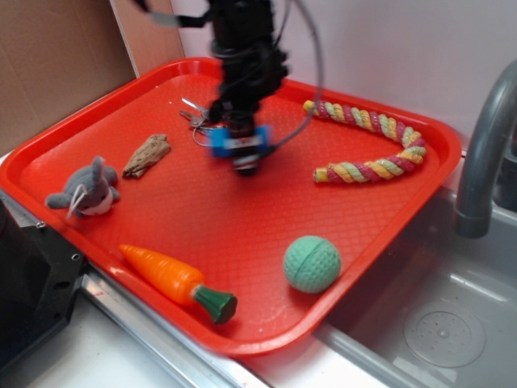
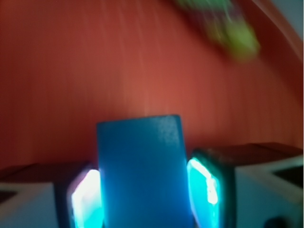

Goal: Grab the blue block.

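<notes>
The grab looks essentially done. In the wrist view the blue block (image 2: 140, 171) stands between the two glowing pads (image 2: 203, 183), pressed on both sides, so the gripper (image 1: 242, 145) is clenched on it. In the exterior view the block shows as a blue bar across the fingertips, over the middle of the far half of the red tray (image 1: 242, 234). Whether it is clear of the tray floor is hard to say (both views are smeared by motion), though the tray behind the block in the wrist view looks some way off, which suggests a lift. What may be left, at most, is carrying it up and holding it steady.

The tray has a fine textured floor and a raised rim. On it lie a striped rope toy (image 1: 380, 145) at the far right, a green ball (image 1: 312, 263) near right, a toy carrot (image 1: 174, 279) near left, a grey plush animal (image 1: 85, 192) at the left, a piece of bark (image 1: 147, 155) beyond it, and keys (image 1: 194, 120) just left of the gripper. The tray sits beside a steel sink (image 1: 452, 315) with a grey faucet (image 1: 485, 153) on the right; cardboard (image 1: 48, 65) and a pale wall stand behind.
</notes>
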Action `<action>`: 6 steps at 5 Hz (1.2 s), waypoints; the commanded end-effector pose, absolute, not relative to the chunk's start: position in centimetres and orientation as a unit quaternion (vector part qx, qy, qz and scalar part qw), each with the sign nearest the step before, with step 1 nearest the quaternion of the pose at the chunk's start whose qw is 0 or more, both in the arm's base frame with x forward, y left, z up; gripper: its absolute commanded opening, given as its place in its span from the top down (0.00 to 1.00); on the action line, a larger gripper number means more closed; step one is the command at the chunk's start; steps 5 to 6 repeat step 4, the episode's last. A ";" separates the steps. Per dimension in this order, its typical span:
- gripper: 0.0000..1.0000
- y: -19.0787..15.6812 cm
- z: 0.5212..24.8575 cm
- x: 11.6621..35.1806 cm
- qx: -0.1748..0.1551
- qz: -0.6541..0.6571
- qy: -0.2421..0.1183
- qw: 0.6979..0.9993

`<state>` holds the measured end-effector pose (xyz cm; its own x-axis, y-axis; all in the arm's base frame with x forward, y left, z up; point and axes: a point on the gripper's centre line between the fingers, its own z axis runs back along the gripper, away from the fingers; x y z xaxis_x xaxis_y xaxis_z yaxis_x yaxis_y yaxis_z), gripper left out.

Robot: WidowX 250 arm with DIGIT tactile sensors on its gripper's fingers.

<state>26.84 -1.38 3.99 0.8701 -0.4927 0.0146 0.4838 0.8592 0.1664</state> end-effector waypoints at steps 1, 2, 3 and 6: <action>1.00 -1.5 14.9 24.3 -0.006 0.000 -0.088 0.996; 1.00 -2.4 16.7 24.2 -0.033 0.102 -0.076 0.991; 1.00 -3.0 18.5 23.8 -0.033 0.123 -0.074 0.989; 1.00 -3.0 18.4 23.8 -0.017 0.111 -0.074 0.991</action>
